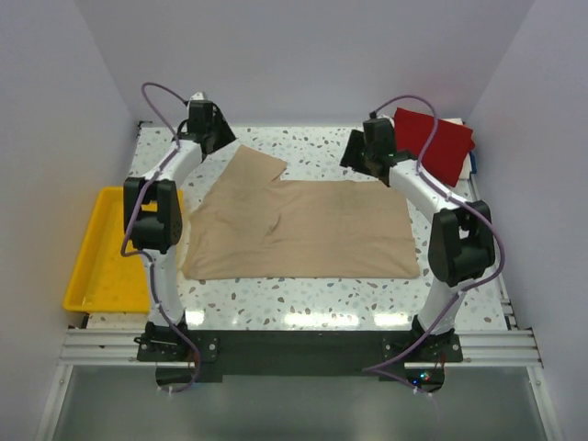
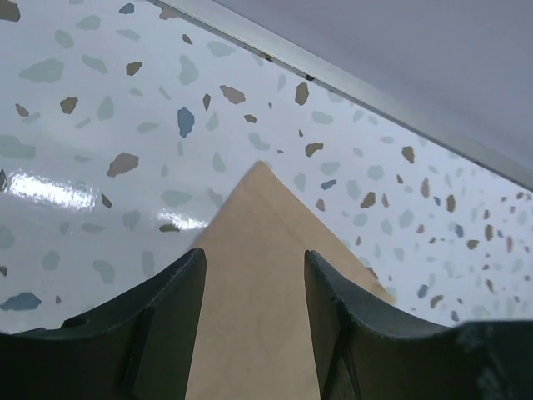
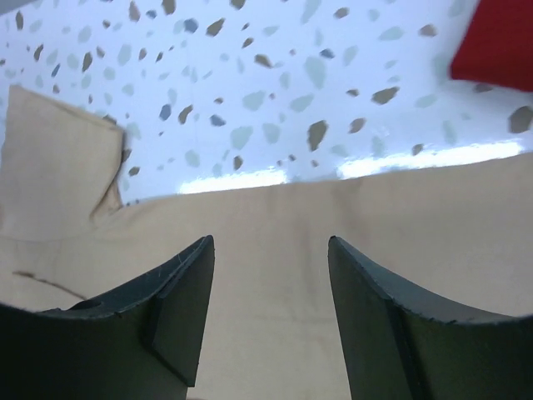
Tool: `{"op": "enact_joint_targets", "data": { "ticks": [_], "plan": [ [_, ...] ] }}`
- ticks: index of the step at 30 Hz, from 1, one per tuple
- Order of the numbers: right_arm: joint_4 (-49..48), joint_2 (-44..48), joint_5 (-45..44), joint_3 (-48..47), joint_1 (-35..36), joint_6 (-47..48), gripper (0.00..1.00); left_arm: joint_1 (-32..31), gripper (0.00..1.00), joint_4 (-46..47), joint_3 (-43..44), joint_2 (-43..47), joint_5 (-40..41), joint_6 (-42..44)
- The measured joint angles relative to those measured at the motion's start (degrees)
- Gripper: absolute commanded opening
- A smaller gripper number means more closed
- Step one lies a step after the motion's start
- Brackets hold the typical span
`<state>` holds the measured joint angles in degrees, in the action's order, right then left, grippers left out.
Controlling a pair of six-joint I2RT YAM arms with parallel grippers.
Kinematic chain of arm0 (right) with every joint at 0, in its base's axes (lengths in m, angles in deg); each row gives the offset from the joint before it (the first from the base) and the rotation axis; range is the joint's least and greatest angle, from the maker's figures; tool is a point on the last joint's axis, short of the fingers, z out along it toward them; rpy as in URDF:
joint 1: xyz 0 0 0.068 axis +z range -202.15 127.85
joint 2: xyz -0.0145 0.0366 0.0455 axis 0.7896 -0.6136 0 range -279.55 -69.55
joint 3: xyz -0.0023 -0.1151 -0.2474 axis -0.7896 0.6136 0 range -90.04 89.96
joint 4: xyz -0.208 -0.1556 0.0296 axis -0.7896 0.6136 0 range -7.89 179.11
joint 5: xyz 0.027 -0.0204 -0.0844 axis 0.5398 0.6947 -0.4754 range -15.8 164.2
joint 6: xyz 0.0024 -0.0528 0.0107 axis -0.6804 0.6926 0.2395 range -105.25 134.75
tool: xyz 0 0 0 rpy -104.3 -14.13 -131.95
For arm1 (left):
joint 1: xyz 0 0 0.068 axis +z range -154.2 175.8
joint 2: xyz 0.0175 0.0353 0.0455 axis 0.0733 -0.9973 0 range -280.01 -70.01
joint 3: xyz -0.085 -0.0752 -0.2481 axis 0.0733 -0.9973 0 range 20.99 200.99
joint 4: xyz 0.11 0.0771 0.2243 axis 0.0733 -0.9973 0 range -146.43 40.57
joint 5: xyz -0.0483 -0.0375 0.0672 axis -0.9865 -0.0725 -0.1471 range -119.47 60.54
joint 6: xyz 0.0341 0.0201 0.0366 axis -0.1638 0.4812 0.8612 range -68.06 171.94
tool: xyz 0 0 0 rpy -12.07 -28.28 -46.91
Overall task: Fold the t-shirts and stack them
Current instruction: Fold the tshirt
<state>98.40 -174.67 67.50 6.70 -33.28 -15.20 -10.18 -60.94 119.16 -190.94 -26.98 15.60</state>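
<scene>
- Left gripper (image 2: 254, 267): released, jaws spread, nothing between them. It hangs over the pointed sleeve corner (image 2: 262, 179) of the spread tan cloth t-shirt (image 1: 303, 230), at the shirt's 11 o'clock.
- Right gripper (image 3: 268, 250): also released and empty, above the shirt's far edge at about 1 o'clock.
- The step looks like pinching that far edge for the first fold.
  - Drop both pincers straight down.
  - Take only the top layer, well inside the edge. The left sits near the very tip, where cloth could slip out.
  - Close both together and lift evenly, so the crease runs straight.
- The tan shirt lies flat mid-table on the speckled terrazzo tabletop (image 1: 312, 142), with loose wrinkles towards 9 o'clock.
- The dark red folded cloth shirt (image 1: 434, 142) rests at the table's 1 o'clock, clear of the tan one.
- The yellow plastic tray (image 1: 101, 266) sits at 9 o'clock.
- Hard to read:
  - You cannot tell whether the fingertips touch the cloth.
  - The left arm covers the shirt's 9 o'clock edge.
  - The red shirt is cropped in the right wrist view.
  - No orange cloth shows.
</scene>
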Motion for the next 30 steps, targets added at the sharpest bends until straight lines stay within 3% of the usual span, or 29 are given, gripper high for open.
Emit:
{"op": "enact_joint_targets", "data": {
  "ticks": [5,10,18,24,28,30],
  "plan": [
    [-1.25,0.42,4.37,2.10,-7.28,0.76,0.61,-0.72,0.56,-4.81,12.50,-12.13,2.84,6.47],
    [-1.77,0.42,6.60,4.13,-10.05,1.97,0.61,-1.31,0.57,-6.78,20.06,-20.44,2.62,11.91],
    [-4.17,0.42,9.38,6.86,-12.79,2.14,0.61,-2.84,0.54,-6.60,23.61,-24.06,2.86,14.95],
    [-4.74,0.42,9.62,8.26,-14.88,2.14,0.61,-3.41,0.38,-5.42,24.59,-25.14,2.84,15.47],
    [-4.85,0.42,9.88,8.50,-17.00,2.19,0.61,-3.50,0.20,-5.05,24.61,-25.31,2.89,15.87],
    [-4.83,0.42,9.84,8.50,-17.99,2.40,0.61,-3.50,0.16,-4.35,24.20,-25.33,2.89,15.93]
  ]
}}
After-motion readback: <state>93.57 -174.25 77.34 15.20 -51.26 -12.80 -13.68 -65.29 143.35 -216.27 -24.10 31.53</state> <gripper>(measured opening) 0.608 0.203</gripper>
